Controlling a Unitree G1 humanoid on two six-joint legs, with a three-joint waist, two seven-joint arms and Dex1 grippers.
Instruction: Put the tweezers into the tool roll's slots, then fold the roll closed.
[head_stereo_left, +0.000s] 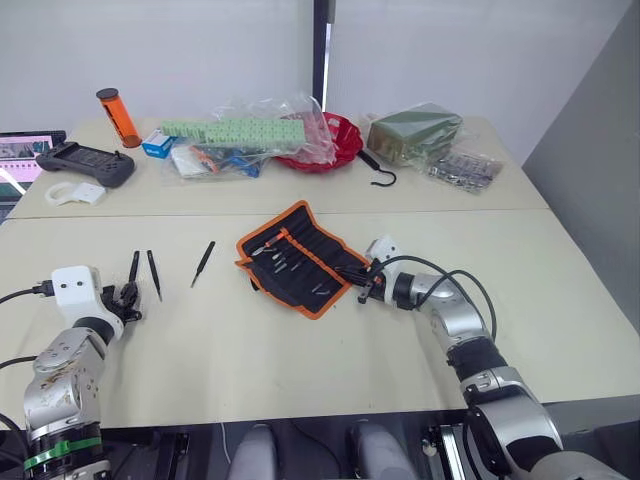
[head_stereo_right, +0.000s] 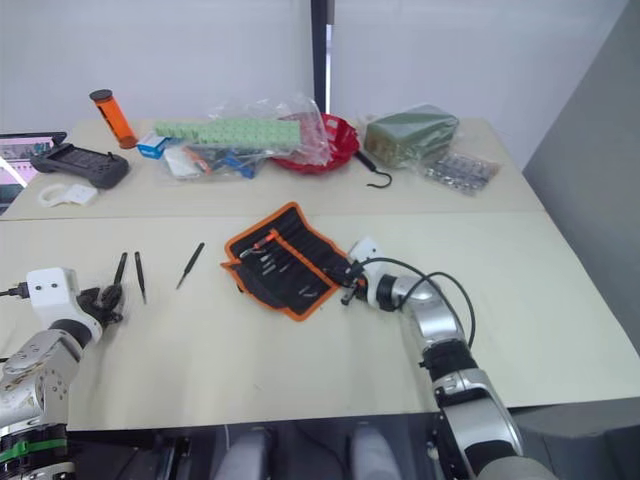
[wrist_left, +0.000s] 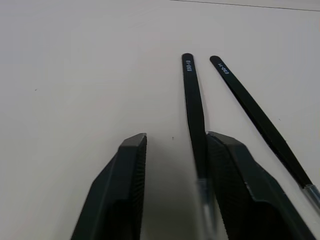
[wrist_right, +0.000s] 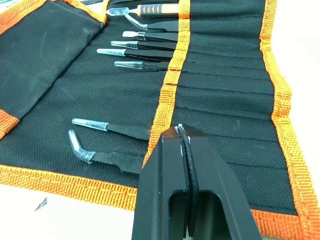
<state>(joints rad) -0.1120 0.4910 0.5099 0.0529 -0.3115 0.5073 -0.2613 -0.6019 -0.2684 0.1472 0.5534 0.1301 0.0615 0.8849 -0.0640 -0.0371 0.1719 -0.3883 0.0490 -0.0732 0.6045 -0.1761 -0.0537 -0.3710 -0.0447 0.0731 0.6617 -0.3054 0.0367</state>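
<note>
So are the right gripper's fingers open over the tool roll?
No, the right gripper has its two black fingers pressed together, just above the tool roll.

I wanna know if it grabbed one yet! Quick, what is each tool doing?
Left tool: open, with one of the tweezers lying between its fingers on the table, not gripped.
Right tool: closed, empty, over the tool roll.

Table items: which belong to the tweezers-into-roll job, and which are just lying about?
Job:
- three loose tweezers
- open tool roll, some slots filled
- left gripper, open around one tweezer
- right gripper, shut at the roll

Lying about:
- game controller
- orange tube
- black hook
- bagged items
- red bowl
</note>
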